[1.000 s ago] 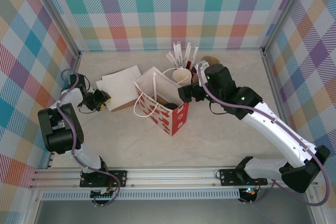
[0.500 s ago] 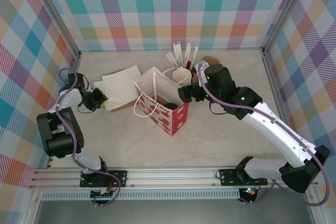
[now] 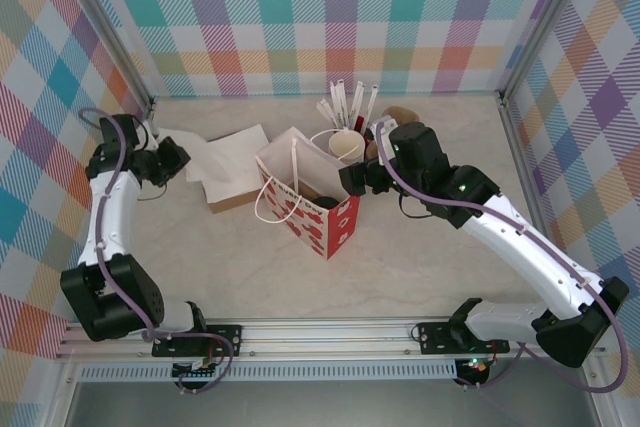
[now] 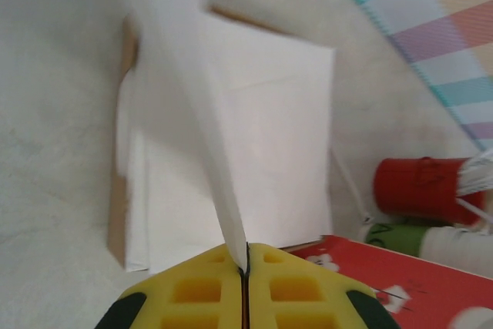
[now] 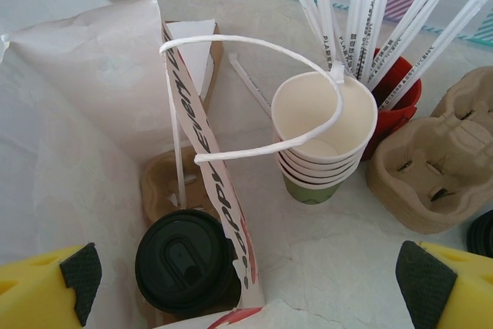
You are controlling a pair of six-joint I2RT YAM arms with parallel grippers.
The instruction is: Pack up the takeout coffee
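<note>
The left gripper (image 4: 245,271) has its yellow jaws pinched tight on a thin white paper napkin (image 4: 202,105) above the flat napkin stack (image 4: 277,144). The right gripper (image 5: 250,290) is spread wide over the paper bag (image 5: 85,67). Inside it the takeout coffee (image 5: 185,261), under a glossy round black lid, sits in a moulded pulp carrier (image 5: 158,182).

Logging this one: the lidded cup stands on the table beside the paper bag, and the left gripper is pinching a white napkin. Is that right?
Not quite. The lidded cup stands inside the paper bag, not beside it, as the right wrist view shows. The left gripper is indeed pinching a white napkin.
</note>
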